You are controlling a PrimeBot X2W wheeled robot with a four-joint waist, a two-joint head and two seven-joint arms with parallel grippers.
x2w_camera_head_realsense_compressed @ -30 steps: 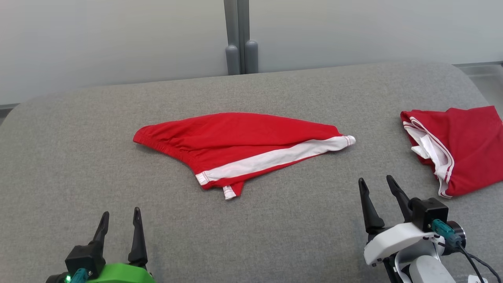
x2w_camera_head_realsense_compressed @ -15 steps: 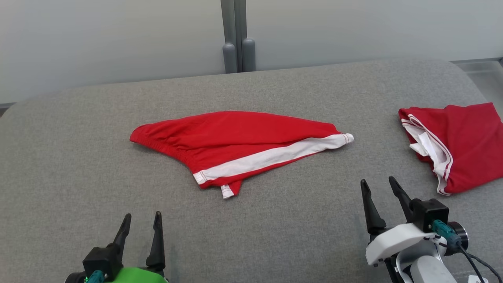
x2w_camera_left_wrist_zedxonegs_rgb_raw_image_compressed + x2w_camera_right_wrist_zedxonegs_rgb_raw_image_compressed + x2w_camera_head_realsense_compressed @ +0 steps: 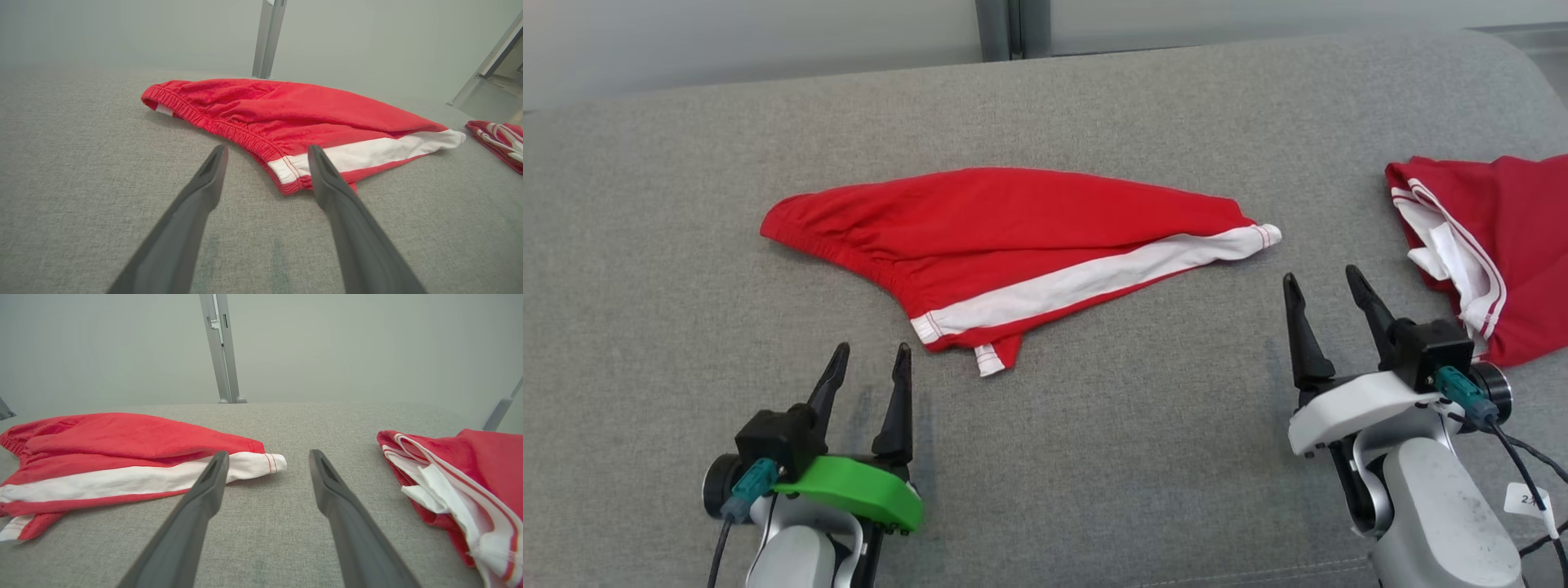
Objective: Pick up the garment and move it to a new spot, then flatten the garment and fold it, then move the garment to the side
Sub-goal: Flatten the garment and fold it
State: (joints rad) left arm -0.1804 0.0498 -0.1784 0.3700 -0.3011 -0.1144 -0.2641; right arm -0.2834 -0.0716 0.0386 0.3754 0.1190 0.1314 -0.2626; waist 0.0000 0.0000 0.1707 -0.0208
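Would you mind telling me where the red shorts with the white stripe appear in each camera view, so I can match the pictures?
Head view: the red shorts lie at upper centre.
Left wrist view: the shorts span the centre and stretch right.
Right wrist view: the shorts fill the left half.
Shared landmark: the grey post behind them, at the top of each view.

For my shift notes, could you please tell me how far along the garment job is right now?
Done: nothing clearly; the red garment lies rumpled in a rough triangle on the grey surface. In hand: the left gripper, open and empty, points at its front corner; the right gripper, also open and empty, is near its striped tip. Remaining: grasping, moving, flattening, folding, setting aside. A second red garment lies at the right.
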